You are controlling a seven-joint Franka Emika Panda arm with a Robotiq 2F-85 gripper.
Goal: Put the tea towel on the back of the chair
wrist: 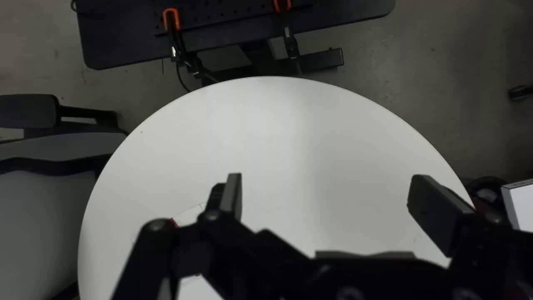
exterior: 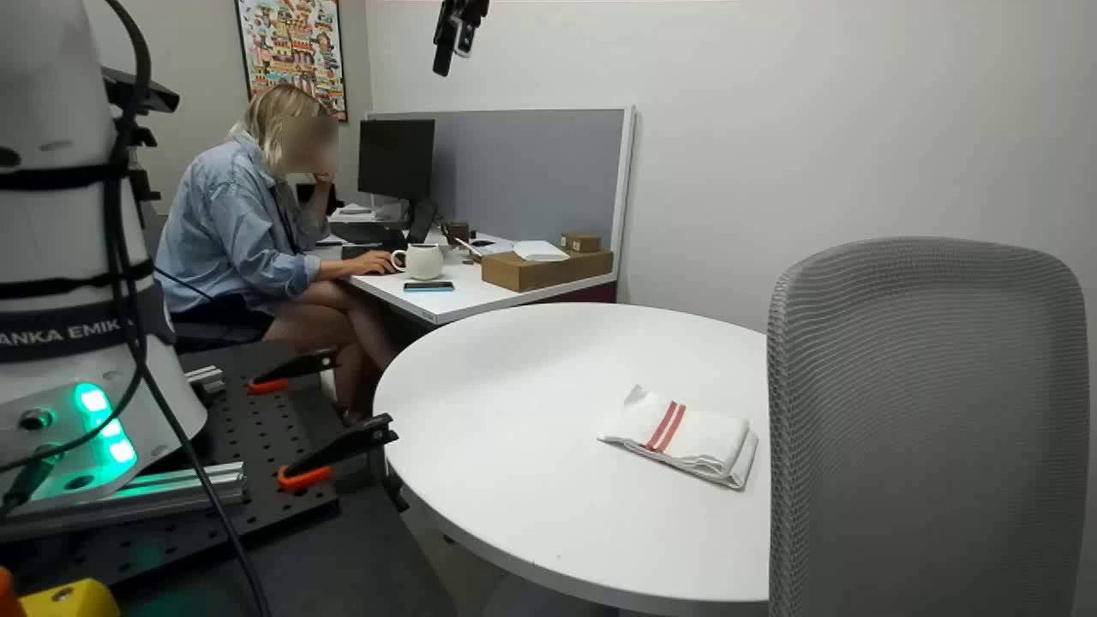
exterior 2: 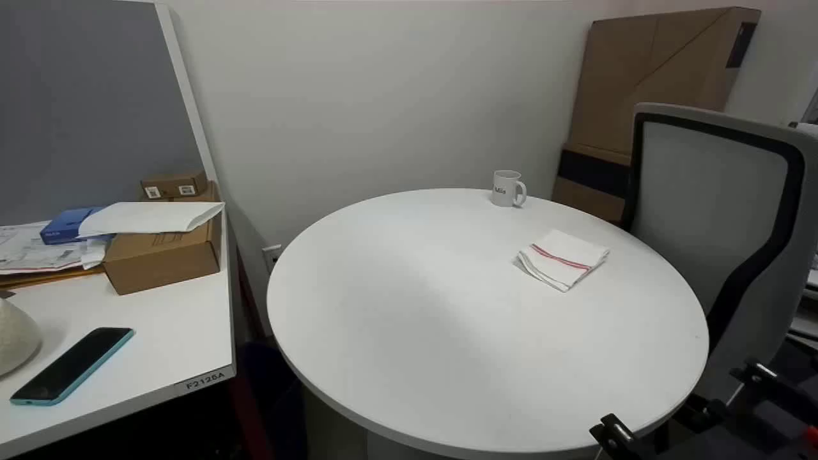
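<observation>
Black two-finger gripper [wrist: 327, 187] spread wide, holding nothing. Folded white cloth towel with red stripes [exterior 2: 561, 257] lies toward 1–2 o'clock on round white table [exterior 2: 415, 358], in an exterior view. I'd descend square, pinch all layers.

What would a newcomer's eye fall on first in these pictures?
Probably the round white table, large in every view, with the folded tea towel on it and a grey chair beside it. In an exterior view, a person sits at a desk further back. In the wrist view, the open tool looms from the bottom.
</observation>
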